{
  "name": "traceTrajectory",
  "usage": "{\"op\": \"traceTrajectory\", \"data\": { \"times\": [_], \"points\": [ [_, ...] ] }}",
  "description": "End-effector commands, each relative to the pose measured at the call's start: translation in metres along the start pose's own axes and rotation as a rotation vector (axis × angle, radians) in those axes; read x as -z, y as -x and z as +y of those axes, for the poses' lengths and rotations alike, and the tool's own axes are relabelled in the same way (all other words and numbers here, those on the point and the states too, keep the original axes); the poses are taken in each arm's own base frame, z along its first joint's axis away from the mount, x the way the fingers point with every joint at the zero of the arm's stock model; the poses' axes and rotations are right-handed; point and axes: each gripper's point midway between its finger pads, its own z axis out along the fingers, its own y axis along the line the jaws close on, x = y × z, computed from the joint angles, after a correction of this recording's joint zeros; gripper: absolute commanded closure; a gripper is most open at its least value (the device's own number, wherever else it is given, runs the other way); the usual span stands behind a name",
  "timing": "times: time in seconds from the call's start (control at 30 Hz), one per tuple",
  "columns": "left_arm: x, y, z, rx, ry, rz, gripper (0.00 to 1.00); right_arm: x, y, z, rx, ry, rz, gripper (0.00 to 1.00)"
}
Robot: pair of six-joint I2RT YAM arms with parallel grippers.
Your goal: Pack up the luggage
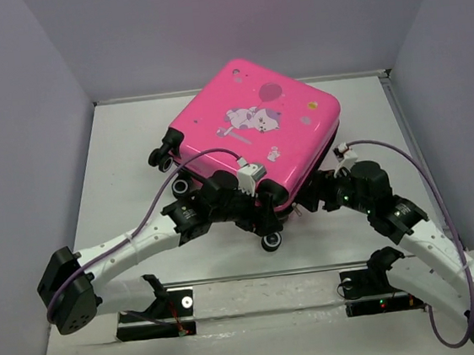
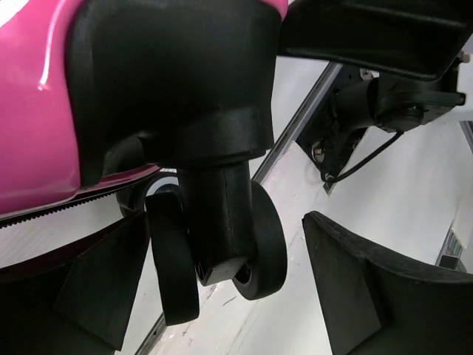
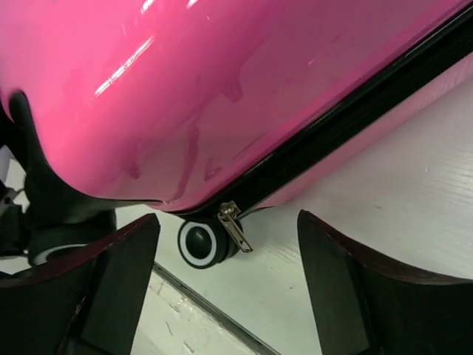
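Closed and print-side up at mid tabletop (image 1: 124, 155): luggage (image 1: 261, 128), glossy hot-pink hard shell, squarish, rounded corners, black ribbed zip seam. At near corner, left claw (image 2: 222, 288) released, matte black fingers flanking twin black wheel (image 2: 255, 244), not gripping. Right claw (image 3: 229, 288) released, facing metal zipper pull (image 3: 235, 225)

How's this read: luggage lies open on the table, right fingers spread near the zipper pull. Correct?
No. The luggage is closed, not open; the right wrist view shows it shut. The right fingers do stand spread near the zipper pull.
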Motion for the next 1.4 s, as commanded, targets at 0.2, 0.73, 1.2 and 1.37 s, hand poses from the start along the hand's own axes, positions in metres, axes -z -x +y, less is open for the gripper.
{"op": "traceTrajectory", "data": {
  "times": [0.2,0.73,1.2,1.37],
  "points": [
    [-0.003,0.036,-0.024,-0.017,-0.062,-0.115,0.76,-0.008,-0.032,0.007,-0.035,0.07,0.054,0.39],
    [0.047,0.12,-0.105,0.016,-0.331,-0.353,0.94,-0.03,-0.03,0.016,0.049,0.136,0.058,0.4],
    [0.028,0.107,-0.077,0.077,-0.288,-0.335,0.94,-0.025,-0.047,0.003,0.023,0.136,0.02,0.67],
    [0.026,0.108,-0.078,0.08,-0.295,-0.335,0.94,-0.033,-0.035,0.003,0.072,0.133,-0.022,0.45]
  ]
}}
